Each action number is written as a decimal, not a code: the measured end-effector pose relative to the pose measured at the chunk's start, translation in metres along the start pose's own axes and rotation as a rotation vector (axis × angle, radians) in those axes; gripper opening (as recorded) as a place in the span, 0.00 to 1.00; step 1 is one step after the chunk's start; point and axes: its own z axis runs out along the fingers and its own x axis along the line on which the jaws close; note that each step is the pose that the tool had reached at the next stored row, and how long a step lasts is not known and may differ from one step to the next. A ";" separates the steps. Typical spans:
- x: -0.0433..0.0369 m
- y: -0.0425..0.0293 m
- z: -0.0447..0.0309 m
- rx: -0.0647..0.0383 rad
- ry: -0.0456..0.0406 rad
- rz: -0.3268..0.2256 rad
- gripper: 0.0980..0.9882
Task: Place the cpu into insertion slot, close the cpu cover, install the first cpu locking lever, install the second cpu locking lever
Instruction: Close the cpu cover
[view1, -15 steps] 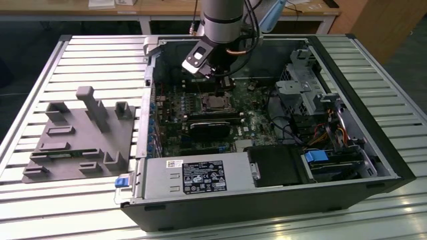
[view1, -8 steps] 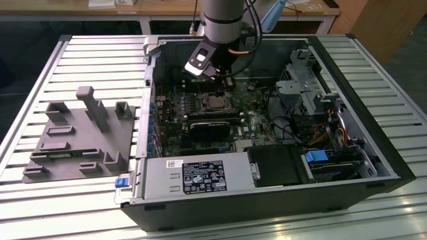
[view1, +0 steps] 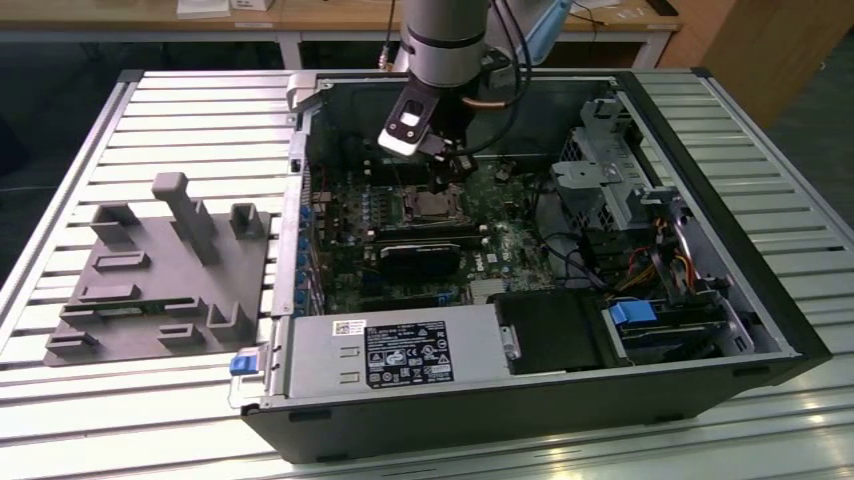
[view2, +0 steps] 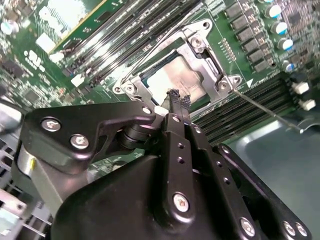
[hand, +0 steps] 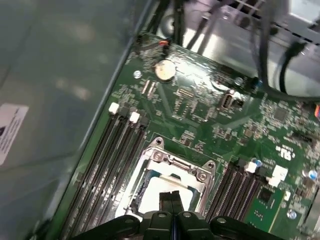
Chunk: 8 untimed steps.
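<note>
Inside the open computer case (view1: 747, 300), my gripper (view1: 447, 178) hangs just above the insertion slot (view1: 430, 207) on the green board. In both wrist views the two black fingers (view2: 176, 107) (hand: 171, 198) are pressed together with nothing between them, their tips over the near edge of the socket. The cpu (view2: 172, 80) (hand: 159, 186) lies flat in the slot, pale silver top up. The cpu cover (view2: 212, 62) (hand: 175, 162) lies down around it, framing it in its square window. One thin locking lever (view2: 265, 107) sticks out sideways from the socket corner, raised over the memory slots.
Long black memory slots (hand: 117, 145) (view2: 235, 112) flank the socket on both sides. A black block (view1: 427, 258) sits in front of the socket. The power supply (view1: 387, 350), a drive cage (view1: 614, 180) and cables (view1: 641, 270) crowd the case. A grey fixture (view1: 160, 270) lies outside on the exterior view's left.
</note>
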 end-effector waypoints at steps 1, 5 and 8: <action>0.0000 0.0000 0.0000 0.000 0.0007 -0.017 0.00; 0.0000 0.0000 0.0001 0.000 0.0037 -0.085 0.00; 0.0000 0.0000 0.0001 0.000 0.0061 -0.137 0.00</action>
